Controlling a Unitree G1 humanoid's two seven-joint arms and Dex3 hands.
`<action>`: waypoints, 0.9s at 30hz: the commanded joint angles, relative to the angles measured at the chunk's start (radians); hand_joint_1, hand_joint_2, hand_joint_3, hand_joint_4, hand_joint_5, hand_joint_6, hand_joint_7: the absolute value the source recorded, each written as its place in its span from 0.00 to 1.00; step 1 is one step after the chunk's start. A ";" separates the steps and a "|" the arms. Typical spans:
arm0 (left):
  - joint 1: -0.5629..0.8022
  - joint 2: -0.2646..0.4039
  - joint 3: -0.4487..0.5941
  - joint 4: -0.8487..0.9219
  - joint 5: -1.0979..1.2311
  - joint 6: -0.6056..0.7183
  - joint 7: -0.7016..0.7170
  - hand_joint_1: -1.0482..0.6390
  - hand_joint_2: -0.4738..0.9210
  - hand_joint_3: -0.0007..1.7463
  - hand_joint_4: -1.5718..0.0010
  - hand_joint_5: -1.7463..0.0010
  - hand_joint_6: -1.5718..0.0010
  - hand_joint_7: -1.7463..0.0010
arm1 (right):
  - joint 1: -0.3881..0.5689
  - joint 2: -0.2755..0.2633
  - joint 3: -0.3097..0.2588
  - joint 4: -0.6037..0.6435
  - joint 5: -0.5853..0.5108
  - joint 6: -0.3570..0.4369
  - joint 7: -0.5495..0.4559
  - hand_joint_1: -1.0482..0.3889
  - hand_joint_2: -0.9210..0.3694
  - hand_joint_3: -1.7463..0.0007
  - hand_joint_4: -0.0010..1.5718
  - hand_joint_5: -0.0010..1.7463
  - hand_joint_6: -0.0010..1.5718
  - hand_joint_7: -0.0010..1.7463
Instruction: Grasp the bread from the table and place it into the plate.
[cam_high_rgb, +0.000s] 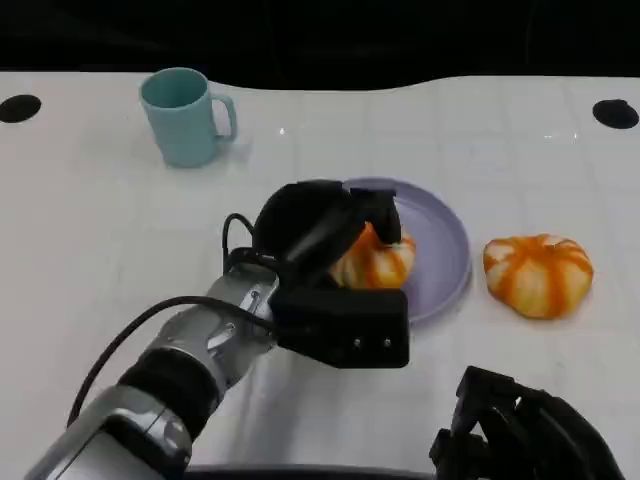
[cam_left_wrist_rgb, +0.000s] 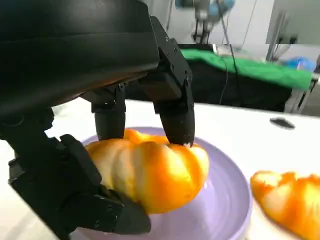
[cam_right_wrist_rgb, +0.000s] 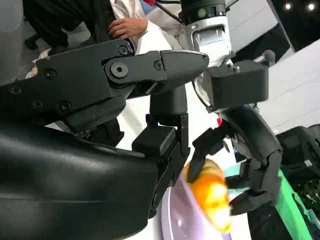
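Orange bread (cam_high_rgb: 375, 262) sat clamped in my left hand (cam_high_rgb: 335, 235) over the purple plate (cam_high_rgb: 440, 250); my right hand (cam_high_rgb: 520, 430) stayed empty.

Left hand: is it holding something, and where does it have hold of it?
Yes. The left hand grips one bread over the plate, fingers on top, another beneath.

Bright even light, soft shadows, wrist views blurred up close

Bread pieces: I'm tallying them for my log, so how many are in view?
2. One bread is gripped by the left hand over the purple plate; another bread lies on the table beside the plate, on its far side from the hand.
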 joint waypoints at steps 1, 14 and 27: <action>-0.025 0.016 -0.012 -0.013 -0.005 0.030 -0.059 0.43 0.97 0.04 0.61 0.32 0.54 0.94 | 0.002 -0.007 -0.003 0.003 0.001 -0.018 0.010 0.24 0.00 0.87 0.54 0.92 0.48 0.78; 0.050 0.099 -0.039 -0.235 0.030 0.137 -0.168 0.17 1.00 0.08 0.83 0.86 0.90 0.99 | -0.008 -0.006 -0.004 0.015 -0.002 -0.025 0.005 0.23 0.00 0.87 0.54 0.92 0.49 0.78; 0.320 0.200 0.145 -0.570 -0.228 0.021 -0.257 0.21 1.00 0.04 0.71 0.80 0.79 0.96 | -0.023 0.001 -0.004 0.032 -0.001 -0.032 0.010 0.23 0.00 0.86 0.54 0.93 0.48 0.79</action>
